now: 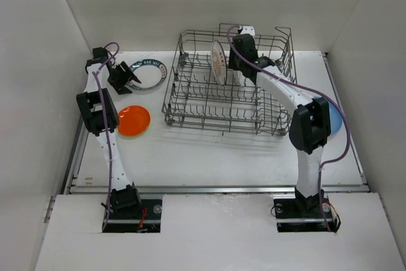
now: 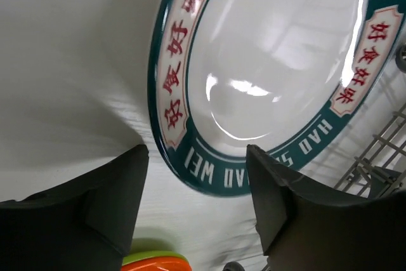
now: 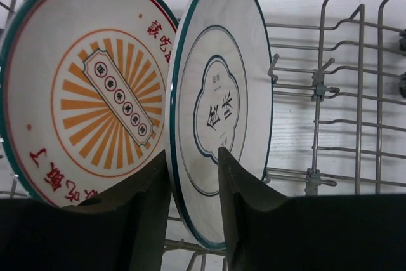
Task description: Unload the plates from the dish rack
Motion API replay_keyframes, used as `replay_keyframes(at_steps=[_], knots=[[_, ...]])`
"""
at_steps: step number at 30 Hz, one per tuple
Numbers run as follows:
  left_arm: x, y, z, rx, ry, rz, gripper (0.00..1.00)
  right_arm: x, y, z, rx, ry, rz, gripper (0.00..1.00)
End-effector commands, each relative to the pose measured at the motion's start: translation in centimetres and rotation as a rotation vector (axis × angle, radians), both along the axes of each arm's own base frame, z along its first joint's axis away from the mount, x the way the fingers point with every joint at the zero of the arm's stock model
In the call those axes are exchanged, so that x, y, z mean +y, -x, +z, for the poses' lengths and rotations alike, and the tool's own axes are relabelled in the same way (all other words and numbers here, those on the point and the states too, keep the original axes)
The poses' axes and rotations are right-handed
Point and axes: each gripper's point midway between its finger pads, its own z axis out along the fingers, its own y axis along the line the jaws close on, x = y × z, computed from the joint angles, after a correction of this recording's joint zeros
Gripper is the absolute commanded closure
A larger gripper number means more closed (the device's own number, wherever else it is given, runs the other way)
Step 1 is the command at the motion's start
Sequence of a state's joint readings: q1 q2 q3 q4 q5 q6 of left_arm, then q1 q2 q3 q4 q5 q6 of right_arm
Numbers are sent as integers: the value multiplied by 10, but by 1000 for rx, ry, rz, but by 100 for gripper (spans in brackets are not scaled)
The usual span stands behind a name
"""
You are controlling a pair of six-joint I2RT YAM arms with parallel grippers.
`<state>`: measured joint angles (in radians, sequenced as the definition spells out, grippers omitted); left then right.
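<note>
Here, upright plate (image 3: 219, 93), rim inside right gripper (image 3: 192, 160)

Desk (image 1: 209, 157): white, matte, flat.
Walls (image 1: 190, 4): plain white panels at the desk's 9, 12 and 3 o'clock sides.
Rail (image 1: 216, 189): silvery metal strip along the desk's 6 o'clock edge.
Front board (image 1: 216, 233): white, past the rail at 6 o'clock.

A robot lab cell: bare white walls (image 1: 38, 61) enclosing a white table (image 1: 222, 163) with bolted arms (image 1: 101, 118).
</note>
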<state>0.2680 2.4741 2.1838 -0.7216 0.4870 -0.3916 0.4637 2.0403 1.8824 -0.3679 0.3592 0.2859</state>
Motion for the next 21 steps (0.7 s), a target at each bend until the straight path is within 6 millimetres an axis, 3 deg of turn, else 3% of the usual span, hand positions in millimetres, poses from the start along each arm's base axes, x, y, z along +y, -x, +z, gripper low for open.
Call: replay_keyframes(at_steps=[1,3,4,6,10,17,19,21], knots=[[8,18,30,16,-50,16,38,3,-6,-6,9,0,-8,62],[7,23,40,14,-55,7,37,0,-6,-13,23,15,-20,75],[7,25,45,11,-61,-3,37,-2,-6,-10,23,23,-32,89],[11,27,65,-17,-96,10,35,-3,-5,9,-10,20,-25,99],[18,39,95,-25,-154,36,35,-8,7,59,-116,60,-10,100],[18,56,149,-94,-196,64,28,-19,46,177,-423,117,-12,100],[16,56,165,-129,-199,52,28,-27,53,195,-471,141,-20,100],[5,57,183,-184,-193,3,28,-18,61,205,-498,205,27,100]])
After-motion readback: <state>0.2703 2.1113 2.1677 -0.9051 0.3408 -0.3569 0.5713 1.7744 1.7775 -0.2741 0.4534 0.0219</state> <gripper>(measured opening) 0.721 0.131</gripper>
